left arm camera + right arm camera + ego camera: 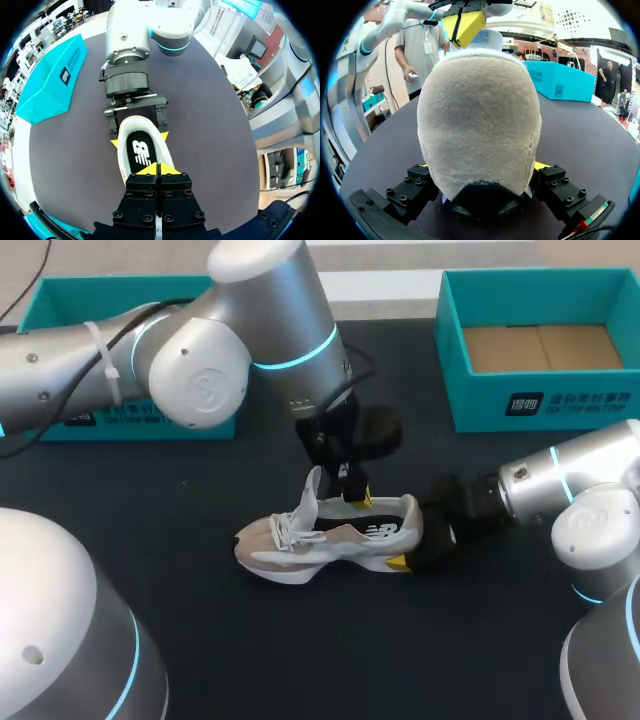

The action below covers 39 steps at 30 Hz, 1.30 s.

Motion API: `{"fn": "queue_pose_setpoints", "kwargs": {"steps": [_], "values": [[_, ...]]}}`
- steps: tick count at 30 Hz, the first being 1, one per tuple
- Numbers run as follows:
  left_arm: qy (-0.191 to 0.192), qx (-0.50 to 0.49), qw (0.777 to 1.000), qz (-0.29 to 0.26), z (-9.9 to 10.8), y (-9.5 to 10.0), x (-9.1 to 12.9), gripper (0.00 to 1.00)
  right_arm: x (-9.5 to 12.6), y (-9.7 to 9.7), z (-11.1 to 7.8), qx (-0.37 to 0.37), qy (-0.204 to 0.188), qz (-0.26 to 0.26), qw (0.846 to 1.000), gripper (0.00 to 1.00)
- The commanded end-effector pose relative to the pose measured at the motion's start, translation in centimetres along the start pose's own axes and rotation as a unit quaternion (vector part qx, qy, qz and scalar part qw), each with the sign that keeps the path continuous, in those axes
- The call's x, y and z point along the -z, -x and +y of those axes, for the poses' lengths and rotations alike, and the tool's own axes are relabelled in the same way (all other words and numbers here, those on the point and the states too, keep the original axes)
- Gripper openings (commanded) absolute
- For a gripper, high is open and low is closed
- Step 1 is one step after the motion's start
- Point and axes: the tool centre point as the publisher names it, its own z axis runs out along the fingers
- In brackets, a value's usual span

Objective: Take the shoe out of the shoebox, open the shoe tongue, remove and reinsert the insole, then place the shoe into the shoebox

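Black table (250, 660) w/ teal L shoebox (60, 295) and teal R shoebox (540, 405) at the far edge. The shoe (330, 540) stands upright mid-table, toe to the L, well apart from both. R gripper (481, 167) has its fingers spread round the heel, one pressed on each side, clamping the shoe from behind. L gripper (159, 169) hangs over the shoe's opening, tips pressed together well above the insole (141, 152); can't tell if anything's pinched.
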Motion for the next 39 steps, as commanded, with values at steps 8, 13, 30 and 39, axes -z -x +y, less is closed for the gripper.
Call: {"fn": "queue_pose_setpoints", "kwargs": {"steps": [8,13,30,39], "values": [[0.007,-0.007,1.0,-0.01,0.3,-0.1,-0.5,0.0,-0.6,0.1,-0.4,0.0,-0.002,0.0,1.0,0.0],[0.017,-0.022,0.999,-0.022,0.6,-0.1,-1.5,0.0,-0.6,0.1,-0.4,0.0,-0.002,0.0,1.0,0.0],[0.032,-0.022,0.999,-0.006,1.4,0.4,-5.1,0.0,-0.6,0.1,-0.4,0.0,-0.002,0.0,1.0,0.0],[0.026,-0.018,1.0,0.0,1.6,-0.1,-5.2,0.0,-0.6,0.1,-0.4,0.0,-0.002,0.0,1.0,0.0]]}}
